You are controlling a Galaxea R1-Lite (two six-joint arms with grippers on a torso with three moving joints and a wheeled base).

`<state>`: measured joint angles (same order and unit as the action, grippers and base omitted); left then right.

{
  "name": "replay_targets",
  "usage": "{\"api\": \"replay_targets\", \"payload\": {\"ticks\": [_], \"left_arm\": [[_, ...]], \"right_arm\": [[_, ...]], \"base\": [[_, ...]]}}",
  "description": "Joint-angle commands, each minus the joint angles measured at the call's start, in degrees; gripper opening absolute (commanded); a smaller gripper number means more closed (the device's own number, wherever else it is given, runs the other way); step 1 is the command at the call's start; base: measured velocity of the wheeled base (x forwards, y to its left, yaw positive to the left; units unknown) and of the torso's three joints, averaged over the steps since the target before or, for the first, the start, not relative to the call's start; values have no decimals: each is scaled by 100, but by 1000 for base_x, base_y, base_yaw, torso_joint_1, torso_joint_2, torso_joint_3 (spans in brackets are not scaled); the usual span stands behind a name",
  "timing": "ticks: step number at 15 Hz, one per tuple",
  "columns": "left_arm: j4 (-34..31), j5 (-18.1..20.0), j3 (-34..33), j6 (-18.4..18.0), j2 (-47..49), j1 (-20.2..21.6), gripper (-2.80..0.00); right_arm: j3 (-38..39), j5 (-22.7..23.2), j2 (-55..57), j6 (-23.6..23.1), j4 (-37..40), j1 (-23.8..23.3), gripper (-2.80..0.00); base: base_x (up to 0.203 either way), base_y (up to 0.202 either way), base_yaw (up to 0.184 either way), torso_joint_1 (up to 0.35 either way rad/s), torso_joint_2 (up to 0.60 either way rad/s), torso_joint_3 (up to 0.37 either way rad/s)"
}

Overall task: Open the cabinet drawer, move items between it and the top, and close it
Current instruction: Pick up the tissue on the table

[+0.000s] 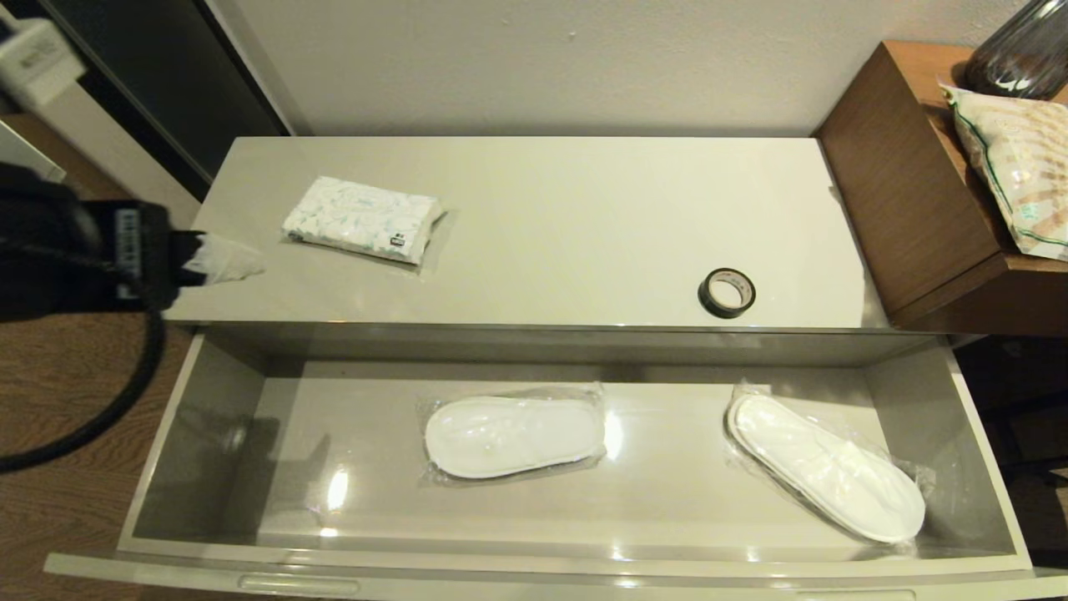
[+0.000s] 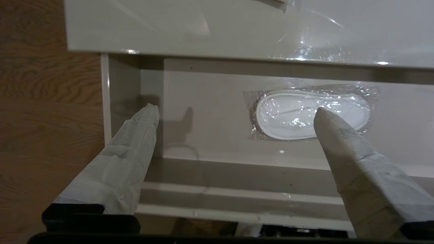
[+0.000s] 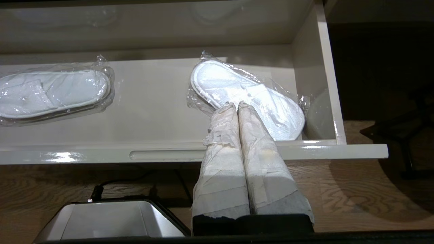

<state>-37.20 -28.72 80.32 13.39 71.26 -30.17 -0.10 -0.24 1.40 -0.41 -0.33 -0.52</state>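
The long shallow glossy beige-grey cabinet drawer [image 1: 209, 417] stands pulled fully out, and both loose items lie on the cabinet's flat glossy cream-white top [image 1: 584, 209], so the step in hand looks like the transfer between top and drawer, with closing not yet begun.

The left gripper [image 1: 221, 260] hangs at the left front corner of the top, its paper-wrapped fingers [image 2: 135, 135] spread wide with nothing between them. The soft white tissue pack with pale blue print [image 1: 363, 219] lies just ahead of the fingertips and a little inward of them. The small black tape roll with a pale core [image 1: 727, 292] sits well apart from this hand, far across toward the right, close to the top's front edge. In the drawer, below and inward of the left hand, lie two white slippers sealed in clear plastic, the nearer slipper [image 2: 310, 113] about mid-drawer and the farther slipper [image 1: 822, 467] toward the right end.

The right gripper [image 3: 236, 105] is parked low in front of the drawer's right end, fingers pressed together and empty.

A next grasp would probably call for squaring the open fingers over the chosen item. The drawer's left third is bare floor, good room for setting things down. The drawer's left wall and the overhanging front lip of the top are the edges to clear.
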Motion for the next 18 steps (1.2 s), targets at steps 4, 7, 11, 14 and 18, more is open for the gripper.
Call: {"api": "replay_targets", "payload": {"ticks": [4,7,11,14,18], "left_arm": [[-338,-404,-1934,181,-3420,668,0],[-784,-357,-2700,-222,-4827,1249,0],[-1455,-49,-3790,120,-5522,1622,0],[-2039,717,-3475,243,-5522,2259,0],[-2897,1695,-3006,538,-5526,2278,0]], "right_arm": [[1,-2,9,-2,-2,0,-280],[1,-2,9,-2,-2,0,-280],[1,-2,9,-2,-2,0,-280],[1,-2,9,-6,-2,0,-280],[1,-2,9,-2,-2,0,-280]], "base": [[0,0,0,0,0,0],[0,0,0,0,0,0],[0,0,0,0,0,0],[0,0,0,0,0,0],[0,0,0,0,0,0]]}}
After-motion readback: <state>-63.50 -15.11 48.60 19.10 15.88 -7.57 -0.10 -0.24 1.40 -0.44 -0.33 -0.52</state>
